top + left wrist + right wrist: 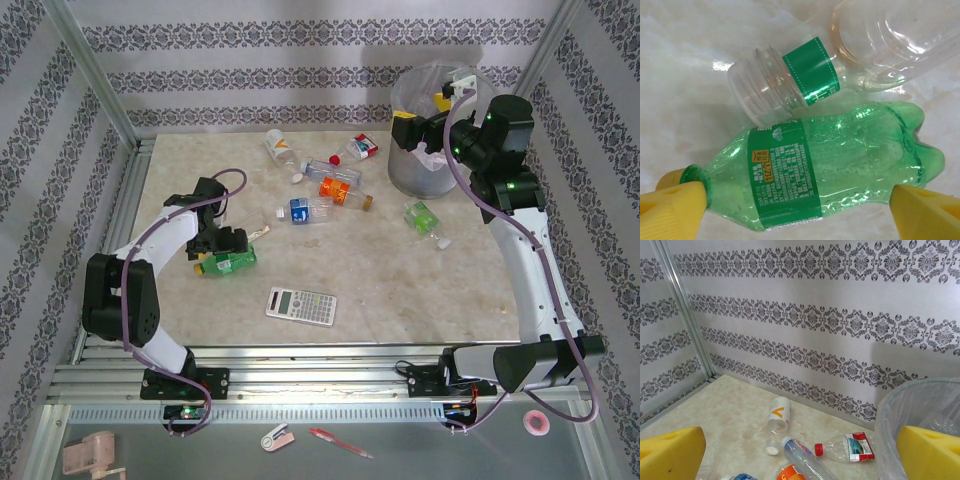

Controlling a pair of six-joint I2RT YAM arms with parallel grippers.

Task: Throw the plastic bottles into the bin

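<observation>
Biggest thing first: the bin (415,178) sits at the upper right of the top view, well apart from the green bottle (840,160) at the left middle. Anything picked up gets a long ride over the table (420,290), and a weak hold could drop it on the way, maybe onto the other bottles (338,188) in the top middle. The right gripper (800,452) hangs by the bin's rim, fingers spread wide with nothing held, so if both arms go for the rim at once I'd worry about a bump. The left gripper (800,207) is spread too, straddling the green bottle end to end, one yellow finger at the neck and the other just beside the base; it doesn't look clamped to me. That's my main worry: squeezed lengthwise, a thin bottle may buckle or squirt out sideways, and that lumpy rounded base gives a finger little to bite on. The clear bottle (855,55) lies just above in the left wrist view, its mouth touching the green one's shoulder, so closing or lifting could send it rolling. Smallest bit: the cap (671,177), which the finger could slide right off.
</observation>
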